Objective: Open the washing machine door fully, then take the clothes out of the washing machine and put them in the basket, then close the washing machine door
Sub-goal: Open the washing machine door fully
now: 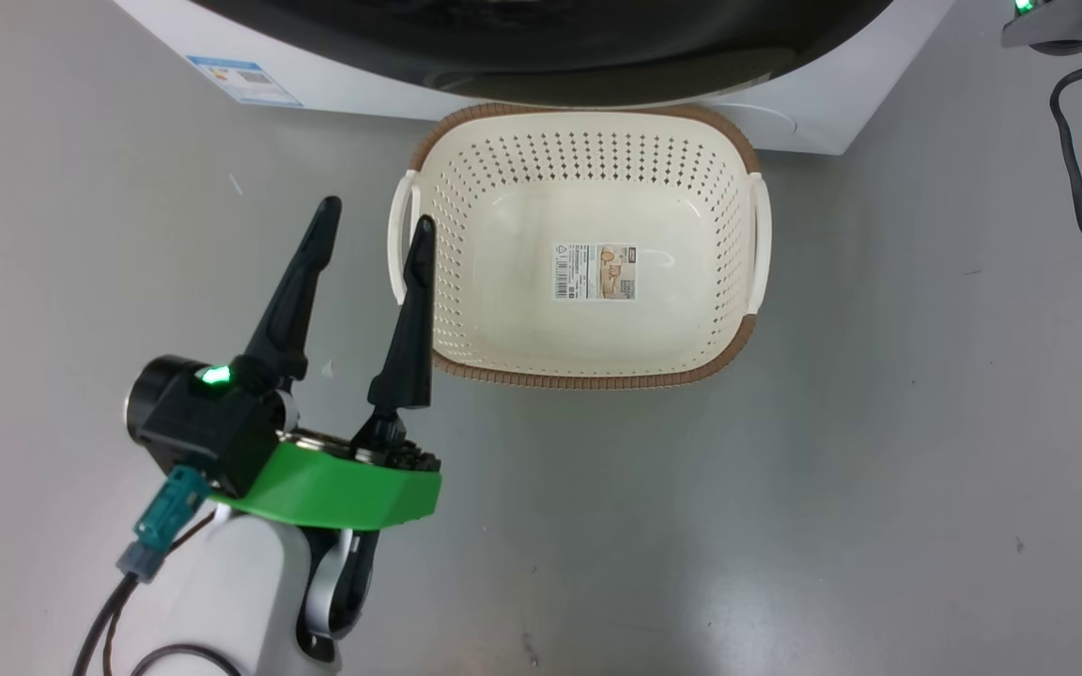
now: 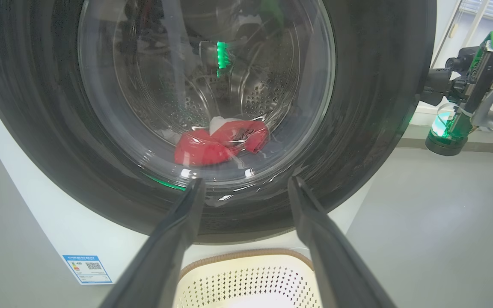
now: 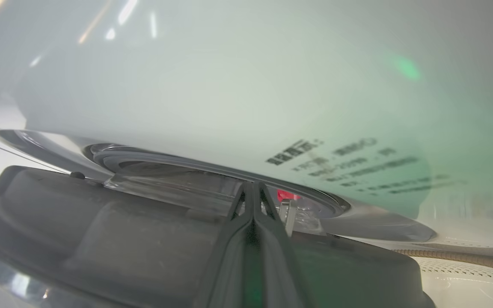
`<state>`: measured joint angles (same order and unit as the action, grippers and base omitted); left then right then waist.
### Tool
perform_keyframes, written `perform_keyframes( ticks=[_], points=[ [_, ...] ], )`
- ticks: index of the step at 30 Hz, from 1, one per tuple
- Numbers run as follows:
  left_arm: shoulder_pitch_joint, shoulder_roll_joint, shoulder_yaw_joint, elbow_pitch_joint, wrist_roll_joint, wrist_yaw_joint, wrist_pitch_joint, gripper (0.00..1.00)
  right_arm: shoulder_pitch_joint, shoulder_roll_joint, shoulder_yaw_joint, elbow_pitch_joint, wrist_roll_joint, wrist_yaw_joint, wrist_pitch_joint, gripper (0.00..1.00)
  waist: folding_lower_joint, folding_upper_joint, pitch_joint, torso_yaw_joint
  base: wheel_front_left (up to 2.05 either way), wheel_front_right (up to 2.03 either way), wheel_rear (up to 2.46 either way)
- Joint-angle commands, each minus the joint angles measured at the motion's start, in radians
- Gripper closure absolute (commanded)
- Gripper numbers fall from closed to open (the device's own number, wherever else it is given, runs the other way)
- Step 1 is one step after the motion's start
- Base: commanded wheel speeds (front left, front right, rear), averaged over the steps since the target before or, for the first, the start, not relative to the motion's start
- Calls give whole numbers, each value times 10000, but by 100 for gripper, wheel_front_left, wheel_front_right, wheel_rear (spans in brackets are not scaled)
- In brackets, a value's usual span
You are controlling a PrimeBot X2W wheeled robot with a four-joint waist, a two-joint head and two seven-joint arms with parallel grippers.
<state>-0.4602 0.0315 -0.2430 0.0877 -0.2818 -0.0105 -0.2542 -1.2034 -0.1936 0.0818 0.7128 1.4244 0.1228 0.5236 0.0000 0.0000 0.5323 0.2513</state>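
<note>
The washing machine [image 2: 37, 222] is a white box, and its door [image 2: 370, 128] has a wide black rim around a clear glass window. Through the glass I see red and white clothes [image 2: 221, 143] low in the steel drum. The cream basket [image 1: 588, 249] stands on the floor right in front of the machine, holding only its paper label. My left gripper [image 1: 378, 214] is open, hanging left of the basket, and aims at the door [image 2: 246, 182]. My right gripper [image 3: 253, 185] is shut, its tips in the seam between the door's dark edge [image 3: 101, 231] and the white front.
Grey floor spreads around the basket. A blue label [image 1: 242, 80] marks the machine's lower left corner. My right arm [image 2: 464, 85], with green parts and cables, reaches in at the door's right side. The basket's brown rim [image 3: 464, 259] shows below the door.
</note>
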Motion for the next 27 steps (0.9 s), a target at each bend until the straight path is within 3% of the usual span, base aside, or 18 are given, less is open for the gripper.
perform_keyframes(
  ticks=[1, 27],
  points=[
    [-138, 188, 316, -191, 34, -11, -76, 0, -30, 480, 264, -376, 57, 79, 204, 100, 0, 0, -27, -21, 0, 0, 0],
    [-85, 187, 521, 51, -23, -204, -76, 0, 1290, 940, 510, -1153, 201, 79, 1449, 100, 0, 0, -626, -436, 0, 0, 0]
  ],
)
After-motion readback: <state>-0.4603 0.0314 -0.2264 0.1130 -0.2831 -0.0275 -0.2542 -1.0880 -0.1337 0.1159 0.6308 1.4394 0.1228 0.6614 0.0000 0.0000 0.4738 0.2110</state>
